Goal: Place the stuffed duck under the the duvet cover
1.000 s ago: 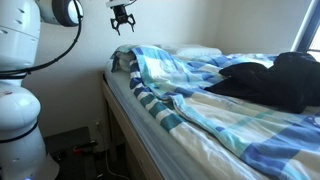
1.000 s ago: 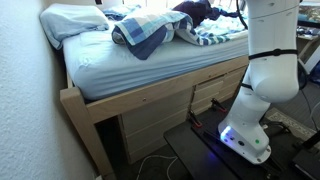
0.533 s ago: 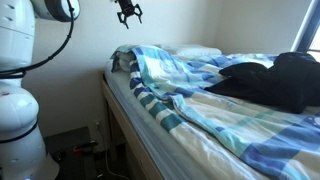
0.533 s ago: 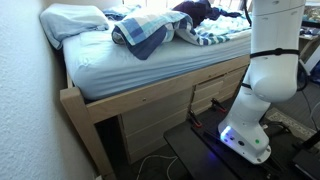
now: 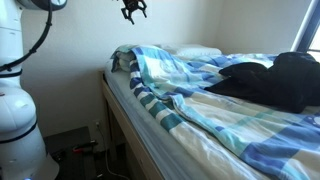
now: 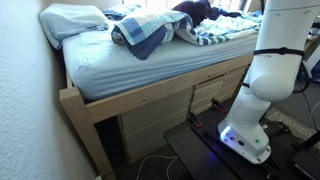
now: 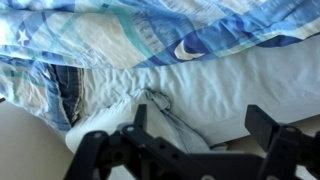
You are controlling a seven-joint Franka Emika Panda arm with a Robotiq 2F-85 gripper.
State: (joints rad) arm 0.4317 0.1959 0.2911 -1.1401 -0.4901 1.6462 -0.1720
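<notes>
Fingers [image 7: 270, 135] spread wide apart, empty, hanging high at 12 o'clock.
Duvet cover [image 5: 200, 95] lies rumpled across the worktop [image 6: 130, 70] (a bed); the stuffed duck cannot be made out.

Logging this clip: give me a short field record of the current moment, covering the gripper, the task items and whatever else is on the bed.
gripper: open, empty, high above the bed
blue-and-white striped duvet cover: rumpled across the bed
stuffed duck: not identifiable in any view
flat white pillow: at the far end, beside the duvet cover
black cloth bundle: lying on the duvet cover
plain white sheet: bare along the mattress edge
</notes>
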